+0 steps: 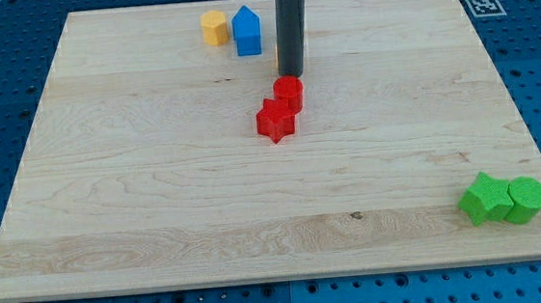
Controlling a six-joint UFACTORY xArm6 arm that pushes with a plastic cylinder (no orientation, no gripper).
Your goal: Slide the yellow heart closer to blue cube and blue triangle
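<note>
My tip (292, 75) rests on the board near the top centre, just above a red cylinder (289, 92) and close to it. A yellow block (214, 27), its shape unclear, sits at the top, left of the rod. A blue house-shaped block (247, 30) stands right beside it, between it and the rod. A thin yellow-orange sliver (279, 64) shows at the rod's left edge near its base; I cannot tell what it is. No other blue block shows.
A red star-like block (276, 120) touches the red cylinder at its lower left. Two green blocks (485, 198) (528, 199) sit together at the board's bottom right corner. A printed marker tag (484, 5) lies off the board at the top right.
</note>
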